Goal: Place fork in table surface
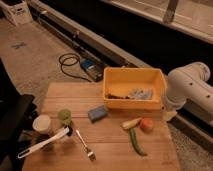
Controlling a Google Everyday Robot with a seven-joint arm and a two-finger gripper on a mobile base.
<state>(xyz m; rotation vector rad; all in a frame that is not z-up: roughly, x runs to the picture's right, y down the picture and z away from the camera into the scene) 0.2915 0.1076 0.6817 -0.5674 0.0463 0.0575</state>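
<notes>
Clutter spreads across a light-brown plank bench (70, 95) with visible board seams. At the far left a dark bulky shape (15, 120) overlaps the bench edge; what it is cannot be told. Next lies a long white plastic utensil (42, 142), set aslant, with a pale-lidded jar (42, 124) and a small round green object (64, 116) just behind it. The fork (85, 145), slim and silver, rests flat on bare wood near the front edge, just right of the utensil's head. Its long axis runs diagonally, with the handle at upper left and the tines at lower right, toward the camera. Beyond it sits a blue sponge-like block (97, 113), then a yellow plastic bin (120, 102) holding a crumpled pale item. In front of the bin lie a yellowish piece (131, 123), a long green pepper (137, 142) and a round orange-red fruit (146, 124). A smooth, rounded white arm (190, 85) stands at the bench's right side, beside the bin. Its gripper cannot be made out clearly, so whether the jaws are released or clenched cannot be told. The fork lies well apart to the arm's left, past the produce, and appears to be already down on the bench.
</notes>
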